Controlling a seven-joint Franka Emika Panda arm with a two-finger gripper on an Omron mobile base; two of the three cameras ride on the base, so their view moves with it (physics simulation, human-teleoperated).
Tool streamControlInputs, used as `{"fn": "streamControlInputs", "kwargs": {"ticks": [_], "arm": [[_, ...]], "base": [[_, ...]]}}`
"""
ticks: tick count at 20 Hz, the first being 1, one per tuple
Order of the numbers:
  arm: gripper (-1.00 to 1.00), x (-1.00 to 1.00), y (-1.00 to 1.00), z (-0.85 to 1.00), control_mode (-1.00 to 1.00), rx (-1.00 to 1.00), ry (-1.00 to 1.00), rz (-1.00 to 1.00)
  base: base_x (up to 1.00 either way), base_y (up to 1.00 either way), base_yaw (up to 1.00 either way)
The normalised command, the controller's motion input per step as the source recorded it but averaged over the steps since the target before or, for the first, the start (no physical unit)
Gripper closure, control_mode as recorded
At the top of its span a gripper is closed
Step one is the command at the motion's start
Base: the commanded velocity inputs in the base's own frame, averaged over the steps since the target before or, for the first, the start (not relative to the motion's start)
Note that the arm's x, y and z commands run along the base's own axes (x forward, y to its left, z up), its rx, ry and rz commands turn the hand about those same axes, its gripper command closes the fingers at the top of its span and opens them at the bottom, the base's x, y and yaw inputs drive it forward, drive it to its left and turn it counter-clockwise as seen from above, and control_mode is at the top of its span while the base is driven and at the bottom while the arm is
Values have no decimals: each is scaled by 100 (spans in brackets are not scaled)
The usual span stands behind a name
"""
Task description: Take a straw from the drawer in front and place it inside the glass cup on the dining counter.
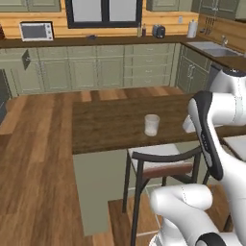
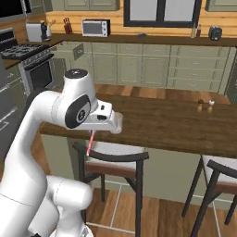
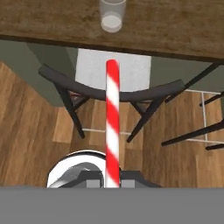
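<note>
The straw (image 3: 112,122) was pinched in the closed hand (image 3: 112,177) partway along, red-and-white striped in the hand view, a thin pink stick hanging below the wrist in the right base view (image 2: 90,142). It looked very light, stiff enough to hold its line but easy to crush or bend, w/ a smooth skin that could slip or swivel between the fingers. Gripped partway along, part of its length stood free, which suited feeding the far tip into the cup, though any tilt at the grip would swing that tip wide. A gentle squeeze partway along seemed the right hold.

The glass cup (image 1: 152,125) stood upright on the dark wood surface (image 1: 105,127), near the edge by the chair (image 1: 161,166), empty as far as could be told. In the hand view the cup (image 3: 112,16) was ahead of the straw tip and well apart from it; the straw was over the chair and floor, not yet over the surface.

Hard to make out:
- The fingers themselves, cut off at the bottom of the hand view and hidden behind the arm's links in both base views, so the contact pts were a guess.
- The cup in the right base view, mostly hidden behind the wrist.
- The cup's top rim, cropped in the hand view.
- 2 small shakers (image 2: 205,106) at the far side of the surface, too small to tell apart.
</note>
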Motion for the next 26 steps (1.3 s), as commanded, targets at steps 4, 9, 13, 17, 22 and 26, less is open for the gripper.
{"fn": "streamControlInputs", "kwargs": {"ticks": [4,9,13,17,22,26], "arm": [[100,0,0,0,100,0,0,0],[100,0,0,0,100,0,0,0],[100,0,0,0,100,0,0,0],[100,32,2,51,-100,17,-1,19],[100,2,0,64,-100,34,-11,35],[100,18,0,40,-100,32,-7,35]], "base": [[76,-26,12],[99,0,9],[100,7,11],[21,4,4],[0,0,0],[0,0,0]]}}
